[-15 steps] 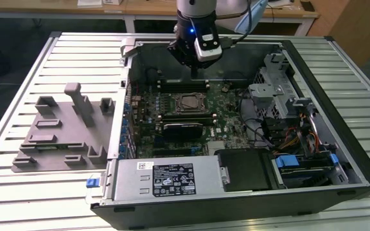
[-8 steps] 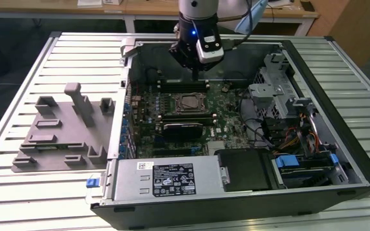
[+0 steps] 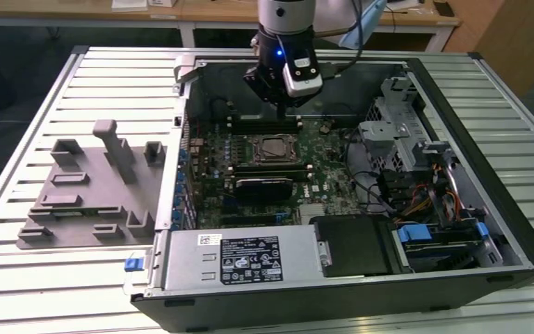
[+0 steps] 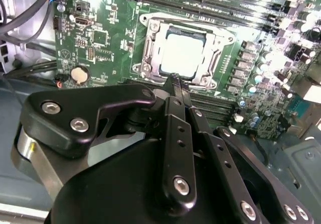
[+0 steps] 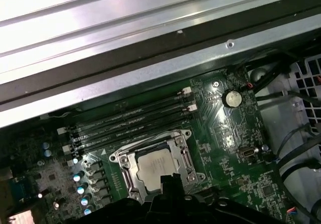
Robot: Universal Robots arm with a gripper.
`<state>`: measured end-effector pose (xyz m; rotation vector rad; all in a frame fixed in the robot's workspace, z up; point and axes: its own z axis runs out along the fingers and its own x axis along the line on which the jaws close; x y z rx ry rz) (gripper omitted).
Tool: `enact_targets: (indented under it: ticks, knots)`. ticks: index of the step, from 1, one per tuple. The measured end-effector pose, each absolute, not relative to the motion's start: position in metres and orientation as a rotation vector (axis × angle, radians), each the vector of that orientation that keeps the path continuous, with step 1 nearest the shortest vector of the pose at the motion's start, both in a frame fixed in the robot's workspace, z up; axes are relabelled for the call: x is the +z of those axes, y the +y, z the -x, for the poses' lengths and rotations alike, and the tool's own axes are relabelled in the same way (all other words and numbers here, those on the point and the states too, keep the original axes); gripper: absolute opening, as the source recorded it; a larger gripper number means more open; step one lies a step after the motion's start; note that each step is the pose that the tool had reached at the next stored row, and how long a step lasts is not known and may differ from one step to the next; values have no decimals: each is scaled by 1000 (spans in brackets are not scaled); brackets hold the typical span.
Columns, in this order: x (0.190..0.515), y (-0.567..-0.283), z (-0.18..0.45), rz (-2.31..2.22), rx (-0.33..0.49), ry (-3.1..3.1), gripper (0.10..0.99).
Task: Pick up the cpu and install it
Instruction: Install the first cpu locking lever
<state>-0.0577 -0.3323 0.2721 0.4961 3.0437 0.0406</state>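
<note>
In the exterior view, an open black computer case (image 3: pixel 517 229) lies on its side on a table (image 3: pixel 26 104) of ribbed silver metal slats. Toward the exterior view's left stands one matte grey plastic block (image 3: pixel 91 188) with raised pegs and pockets. Inside the case a green circuit board (image 3: pixel 327 174) lies flat. At its middle one cpu (image 3: pixel 272 147), a small flat square with a dull silver top, sits face up in the socket (image 3: pixel 254 157), framed by metal. The gripper (image 3: pixel 281 111) hangs just above and behind the cpu, its black fingers pressed together and holding nothing. One silver power supply box (image 3: pixel 239 257) with a printed label fills the near edge of the case. In the second wrist view, the cpu (image 4: pixel 181 56) shows pale and smooth. Being square, it has no long axis, and its edges run parallel to the shiny steel socket (image 4: pixel 150 43) around it. The tips of the gripper (image 4: pixel 175 78) meet in a narrow point just short of the socket's edge, apart from the cpu. One round coin battery (image 4: pixel 79 74) gleams on the board beside the socket. In the first wrist view, the cpu (image 5: pixel 153 169) lies flat within the socket (image 5: pixel 125 171). Four long dark memory slots (image 5: pixel 130 121) lie side by side between it and the case's grey sheet-metal wall (image 5: pixel 100 43). The gripper (image 5: pixel 168 181) overlaps the socket's near edge.
</note>
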Motion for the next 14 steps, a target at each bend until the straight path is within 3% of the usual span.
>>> enact_targets:
  ticks: [14]
  knots:
    - [260, -344, 58, -497, 27, 3049, 110]
